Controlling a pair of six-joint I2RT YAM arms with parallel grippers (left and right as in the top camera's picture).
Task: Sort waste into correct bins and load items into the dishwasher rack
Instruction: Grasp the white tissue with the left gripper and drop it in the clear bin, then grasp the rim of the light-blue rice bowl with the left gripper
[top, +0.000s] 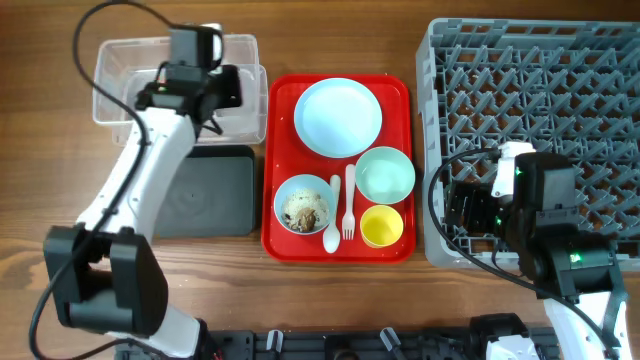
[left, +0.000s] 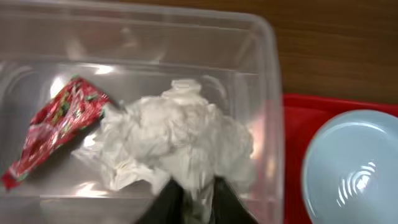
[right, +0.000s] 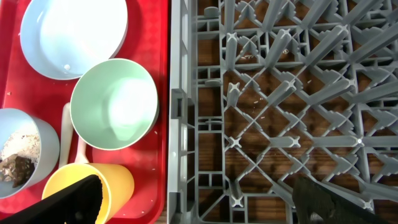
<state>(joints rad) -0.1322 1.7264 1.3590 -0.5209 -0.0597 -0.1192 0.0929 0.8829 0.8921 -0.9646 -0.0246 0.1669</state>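
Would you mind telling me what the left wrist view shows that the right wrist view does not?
Only the left wrist view shows the clear tub holding the red wrapper and crumpled tissue. Only the right wrist view shows the grey rack, mint bowl, yellow cup and the blue bowl of food scraps. Both show the red tray and pale blue plate.

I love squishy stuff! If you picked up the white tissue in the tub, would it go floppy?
Probably. The tissue is crumpled into soft folds, so it should squash and droop. It looks very light, so a fold pinched by the left gripper would likely lift the whole wad.
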